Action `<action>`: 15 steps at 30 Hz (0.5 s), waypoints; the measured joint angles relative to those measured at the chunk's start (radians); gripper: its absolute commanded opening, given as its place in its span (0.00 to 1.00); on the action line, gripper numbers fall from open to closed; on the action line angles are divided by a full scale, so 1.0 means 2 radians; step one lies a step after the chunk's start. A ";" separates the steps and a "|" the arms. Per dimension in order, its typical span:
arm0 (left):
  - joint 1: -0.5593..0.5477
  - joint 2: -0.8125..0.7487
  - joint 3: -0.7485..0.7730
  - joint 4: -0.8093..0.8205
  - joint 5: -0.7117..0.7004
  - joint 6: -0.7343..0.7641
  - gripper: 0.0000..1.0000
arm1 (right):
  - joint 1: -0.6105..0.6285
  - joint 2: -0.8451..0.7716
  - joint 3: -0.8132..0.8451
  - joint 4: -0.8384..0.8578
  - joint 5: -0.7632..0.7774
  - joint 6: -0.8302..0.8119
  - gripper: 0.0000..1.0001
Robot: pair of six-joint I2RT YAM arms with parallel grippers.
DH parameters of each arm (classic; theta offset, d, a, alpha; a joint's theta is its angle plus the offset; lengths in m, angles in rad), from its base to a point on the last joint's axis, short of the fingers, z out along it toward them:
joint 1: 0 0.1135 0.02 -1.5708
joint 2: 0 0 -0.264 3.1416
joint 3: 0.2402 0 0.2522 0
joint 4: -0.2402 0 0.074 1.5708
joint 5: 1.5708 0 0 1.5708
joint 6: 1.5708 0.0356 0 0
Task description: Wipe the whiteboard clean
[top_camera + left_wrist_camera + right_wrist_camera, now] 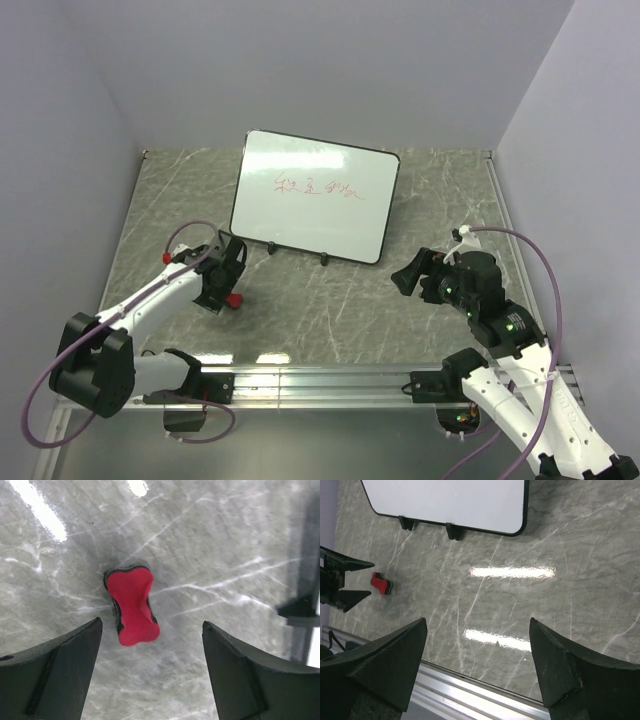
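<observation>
Whiteboard (pixel 315 197) stands beyond left tool (pixel 151 625) (jaws apart over eraser (pixel 132 605)), untouched.

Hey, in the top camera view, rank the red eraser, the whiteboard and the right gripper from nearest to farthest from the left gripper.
1. Red eraser: right at the left gripper, lying on the table by its fingertips.
2. Whiteboard: behind and to the right, its lower-left corner closest.
3. Right gripper: far across the table, on the right side.
</observation>
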 measured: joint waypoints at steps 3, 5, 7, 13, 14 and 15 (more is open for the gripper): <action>0.004 0.023 0.002 0.000 0.003 0.001 0.85 | 0.000 0.000 0.000 0.000 0.000 0.000 0.89; 0.006 0.039 0.002 0.000 0.004 0.002 0.83 | 0.000 0.000 0.000 0.000 0.000 0.000 0.89; 0.007 0.051 0.002 0.000 0.006 0.003 0.79 | 0.000 0.000 0.000 0.000 0.000 0.000 0.89; 0.022 0.052 0.000 0.011 0.012 0.014 0.55 | 0.000 0.000 0.000 0.000 0.000 0.001 0.88; 0.025 0.052 -0.002 0.014 0.013 0.017 0.53 | 0.000 0.000 0.000 0.000 0.000 0.002 0.88; 0.027 0.052 -0.003 0.016 0.015 0.021 0.52 | 0.000 0.000 0.000 0.000 0.000 0.002 0.88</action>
